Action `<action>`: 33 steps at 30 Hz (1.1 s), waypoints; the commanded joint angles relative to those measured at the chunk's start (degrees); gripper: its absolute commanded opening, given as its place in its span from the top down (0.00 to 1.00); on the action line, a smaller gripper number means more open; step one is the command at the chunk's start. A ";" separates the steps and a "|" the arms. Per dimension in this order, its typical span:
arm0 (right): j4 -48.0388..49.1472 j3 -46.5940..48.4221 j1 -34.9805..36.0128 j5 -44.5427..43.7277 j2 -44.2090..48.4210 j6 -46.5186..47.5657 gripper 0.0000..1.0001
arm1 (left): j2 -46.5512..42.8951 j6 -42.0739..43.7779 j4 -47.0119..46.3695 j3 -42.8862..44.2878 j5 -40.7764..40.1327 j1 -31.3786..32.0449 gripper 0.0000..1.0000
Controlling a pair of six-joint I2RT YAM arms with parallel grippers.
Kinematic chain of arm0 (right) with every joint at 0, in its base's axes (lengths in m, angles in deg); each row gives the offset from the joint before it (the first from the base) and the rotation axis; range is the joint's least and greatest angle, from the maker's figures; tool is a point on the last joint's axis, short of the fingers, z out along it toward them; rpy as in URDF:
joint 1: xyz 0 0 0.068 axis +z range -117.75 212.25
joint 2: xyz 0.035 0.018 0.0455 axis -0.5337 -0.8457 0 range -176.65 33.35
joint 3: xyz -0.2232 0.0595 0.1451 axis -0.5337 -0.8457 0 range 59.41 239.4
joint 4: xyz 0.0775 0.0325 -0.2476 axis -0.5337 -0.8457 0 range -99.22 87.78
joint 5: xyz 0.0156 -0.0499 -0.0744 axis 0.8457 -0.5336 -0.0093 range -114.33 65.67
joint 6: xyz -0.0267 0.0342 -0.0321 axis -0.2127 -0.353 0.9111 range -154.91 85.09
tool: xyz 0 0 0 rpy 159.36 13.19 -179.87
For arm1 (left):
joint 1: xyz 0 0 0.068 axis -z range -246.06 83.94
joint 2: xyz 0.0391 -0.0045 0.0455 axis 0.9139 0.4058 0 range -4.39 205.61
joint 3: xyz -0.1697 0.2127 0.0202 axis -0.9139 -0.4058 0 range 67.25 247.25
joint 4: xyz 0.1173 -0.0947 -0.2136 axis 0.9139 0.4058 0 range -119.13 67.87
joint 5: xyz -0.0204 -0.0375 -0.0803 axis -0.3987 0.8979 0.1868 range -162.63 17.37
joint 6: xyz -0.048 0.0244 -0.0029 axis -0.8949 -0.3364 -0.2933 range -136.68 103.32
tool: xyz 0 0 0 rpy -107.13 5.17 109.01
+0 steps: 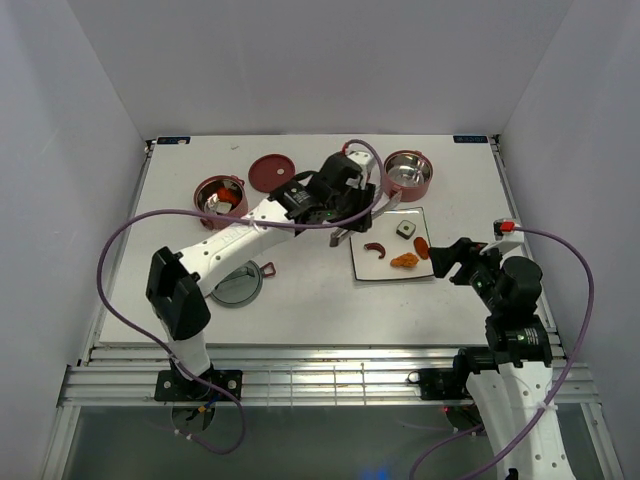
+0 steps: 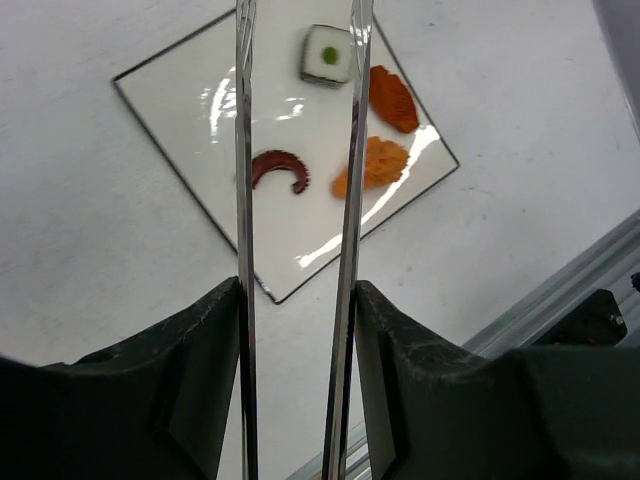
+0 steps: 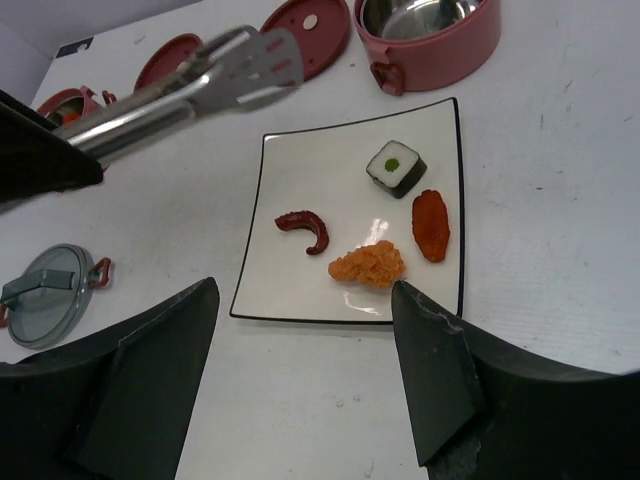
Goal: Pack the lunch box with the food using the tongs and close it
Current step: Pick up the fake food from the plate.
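Left tool [image 2: 296, 300] clamps the tongs [image 2: 243, 150] near the plate [image 3: 330, 180], right tool [image 3: 305, 290] gapes empty, with four pieces of food [image 3: 368, 264] unpacked and the lunch box [image 3: 440, 45] not yet closed.

White square plate [image 1: 375, 268] [image 2: 200, 110] [image 3: 300, 285], thin dark rim, glossy, right of centre on white counter [image 1: 300, 305], turned slightly askew. White walls [image 1: 300, 60] on three sides. Metal rails [image 1: 320, 380] along near edge.
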State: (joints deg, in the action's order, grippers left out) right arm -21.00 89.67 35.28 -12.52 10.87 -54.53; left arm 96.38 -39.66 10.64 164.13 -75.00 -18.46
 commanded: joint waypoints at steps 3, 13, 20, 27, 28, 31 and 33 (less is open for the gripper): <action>-2.13 5.24 -0.04 -5.22 1.65 -1.12 0.24 | 3.90 -1.54 -3.03 6.12 -1.14 6.98 0.44; -6.52 9.90 -0.04 -8.56 7.01 -0.95 0.24 | 8.30 -2.59 -5.40 6.92 -0.88 12.78 0.44; -7.93 10.34 -0.04 -8.74 9.12 0.10 0.24 | 12.43 -4.17 -5.40 8.85 -1.32 14.72 0.44; -8.37 11.13 0.05 -8.82 9.38 0.90 0.23 | 14.89 -5.67 -5.14 9.03 -2.02 15.51 0.44; -8.37 11.14 0.05 -8.74 9.38 1.07 0.23 | 15.07 -5.84 -5.14 8.77 -2.20 15.51 0.44; -8.28 10.96 0.05 -8.74 9.56 1.33 0.23 | 15.24 -5.67 -4.70 8.33 -3.08 15.69 0.45; -8.20 10.70 0.05 -8.74 9.73 1.42 0.23 | 15.16 -4.45 -4.88 8.41 -2.99 16.13 0.45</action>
State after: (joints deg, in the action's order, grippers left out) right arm -29.64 98.54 35.28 -20.58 19.89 -54.07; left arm 113.06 -44.71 6.56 171.13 -76.79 -3.01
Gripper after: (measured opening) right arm 0.766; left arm 0.557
